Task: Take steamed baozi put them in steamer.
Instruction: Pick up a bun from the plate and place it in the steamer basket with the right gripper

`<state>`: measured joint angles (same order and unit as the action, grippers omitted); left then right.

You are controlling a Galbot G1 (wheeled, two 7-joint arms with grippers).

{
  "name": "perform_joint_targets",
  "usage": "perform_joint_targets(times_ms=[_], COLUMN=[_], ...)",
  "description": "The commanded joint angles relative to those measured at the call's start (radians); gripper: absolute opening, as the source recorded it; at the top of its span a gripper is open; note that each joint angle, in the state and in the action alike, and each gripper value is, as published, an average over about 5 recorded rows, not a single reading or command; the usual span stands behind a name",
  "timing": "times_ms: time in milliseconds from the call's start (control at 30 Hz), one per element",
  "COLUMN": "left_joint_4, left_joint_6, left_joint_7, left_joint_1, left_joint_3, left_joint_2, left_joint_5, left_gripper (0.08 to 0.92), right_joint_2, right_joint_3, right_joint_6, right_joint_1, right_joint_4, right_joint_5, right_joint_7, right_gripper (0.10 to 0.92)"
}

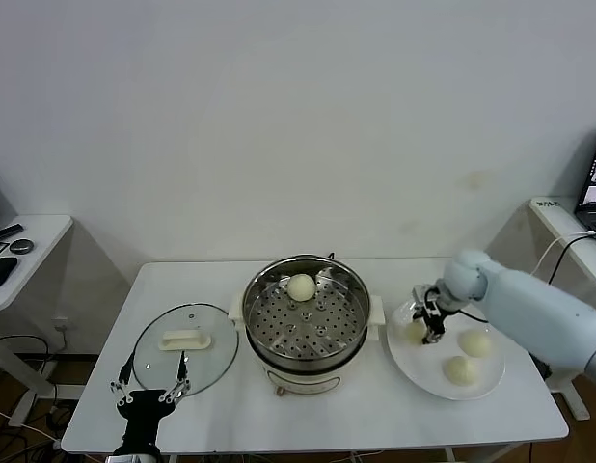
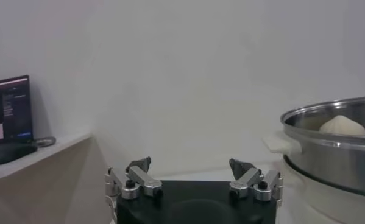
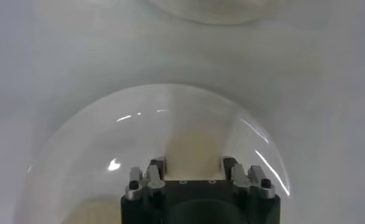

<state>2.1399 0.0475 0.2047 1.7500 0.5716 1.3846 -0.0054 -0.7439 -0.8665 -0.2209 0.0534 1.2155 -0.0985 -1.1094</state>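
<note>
Two fingers of the right end effector (image 1: 432, 326) straddle a steamed baozi (image 3: 192, 146) on the white plate (image 1: 491, 380). In the right wrist view the pale bun fills the gap between them, but whether the pads press on it or only bracket it cannot be told. Two more buns (image 1: 476, 342) (image 1: 459, 369) sit on the same plate, just beside the one being addressed and clear of the fingers. One bun (image 1: 301, 286) already lies on the perforated tray of the steamer (image 1: 306, 311), toward its far side. The steamer stands mid-bench, just left of the plate. Its glass lid (image 1: 185, 348) lies flat on the bench (image 1: 375, 415) further left.

The left end effector (image 1: 149, 394) hangs idle at the near edge by the lid, fingers spread wide and holding nothing.

Risks, as I judge them: soft dough may dent or tear if squeezed hard, or slip free on the lift if held lightly. A grasp set off-centre could roll the bun against its neighbours. The steamer's raised steel rim stands between plate and tray, so a low carry could knock the bun loose.
</note>
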Motion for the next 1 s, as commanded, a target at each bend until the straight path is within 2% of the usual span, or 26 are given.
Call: perform_joint_targets(times_ms=[33, 167, 300, 500, 733, 1000], left_joint_4=[0.0, -0.005, -0.02, -0.03, -0.02, -0.005], left_joint_6=[-0.001, -0.002, -0.003, -0.003, -0.008, -0.013], left_joint_7=[0.0, -0.001, 0.001, 0.004, 0.005, 0.006], left_joint_1=[-0.007, -0.023, -0.044, -0.057, -0.052, -0.046], left_joint_3=[-0.004, -0.017, -0.029, -0.031, 0.0, 0.006], left_joint_2=[-0.003, -0.007, -0.007, -0.011, -0.016, -0.002], left_joint_5=[-0.002, -0.006, -0.007, -0.006, -0.009, -0.006], left_gripper=[0.823, 0.823, 0.823, 0.823, 0.823, 0.823], right_joint_2=[0.102, 0.088, -0.007, -0.196, -0.404, -0.526], right_joint_3=[-0.163, -0.35, -0.519, -0.553, -0.484, -0.451], right_joint_6=[-0.08, -0.168, -0.275, -0.41, -0.494, -0.506], right_joint_1=[0.33, 0.618, 0.859, 0.88, 0.676, 0.499], right_joint_4=[0.173, 0.276, 0.382, 0.429, 0.334, 0.188], right_joint_5=[0.194, 0.359, 0.542, 0.748, 0.8, 0.722], right_joint_7=[-0.012, 0.016, 0.079, 0.194, 0.304, 0.345], right_gripper=[0.568, 0.568, 0.57, 0.578, 0.583, 0.585])
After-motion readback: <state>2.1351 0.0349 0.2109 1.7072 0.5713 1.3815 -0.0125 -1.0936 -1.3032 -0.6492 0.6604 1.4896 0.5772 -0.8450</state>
